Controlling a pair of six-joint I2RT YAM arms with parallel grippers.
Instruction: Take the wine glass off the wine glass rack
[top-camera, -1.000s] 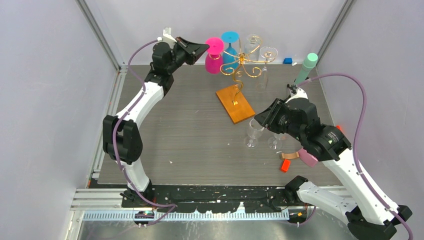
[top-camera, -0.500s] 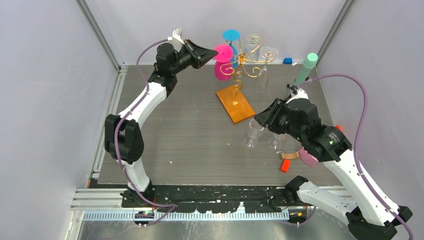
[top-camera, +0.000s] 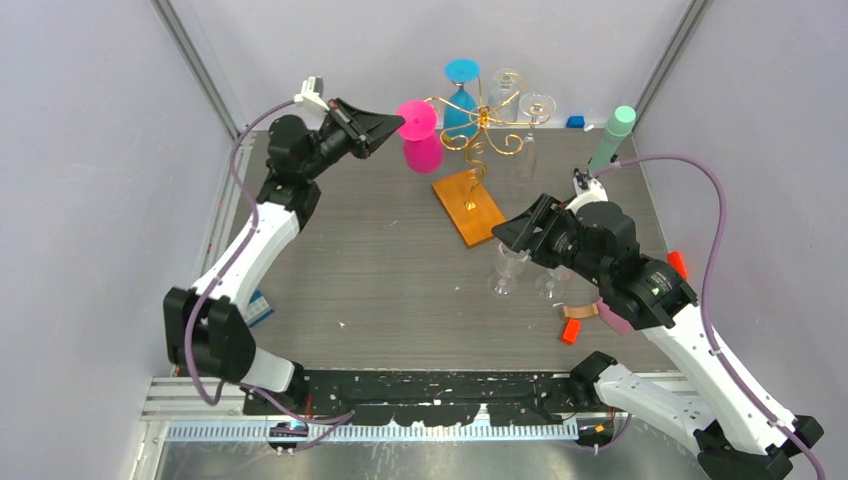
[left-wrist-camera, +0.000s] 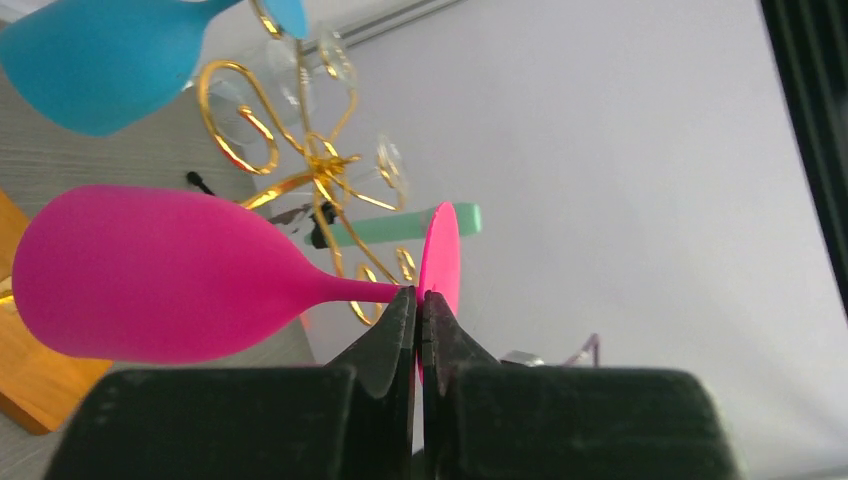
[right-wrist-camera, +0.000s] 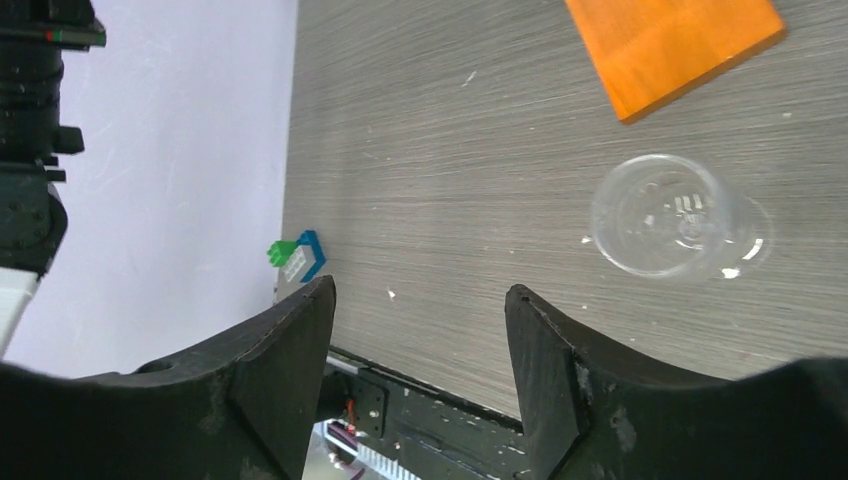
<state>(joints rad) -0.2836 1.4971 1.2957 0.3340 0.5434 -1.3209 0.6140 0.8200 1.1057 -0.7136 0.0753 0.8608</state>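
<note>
Grey tabletop (top-camera: 380, 280); blue block (right-wrist-camera: 300, 258) label illegible; pink glass (left-wrist-camera: 150, 275) gripped

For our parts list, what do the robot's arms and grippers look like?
The left arm and right arm have white links, black joints and a loose mauve cable each. The left gripper and right gripper are black with tapered fingers.

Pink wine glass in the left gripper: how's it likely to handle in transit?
Pinched only at the thin stem by the left gripper, the pink wine glass may swivel: its bowl hangs downward. Matte, opaque finish suggests plastic or silicone, so probably light and less fragile than glass; unconfirmed.
</note>
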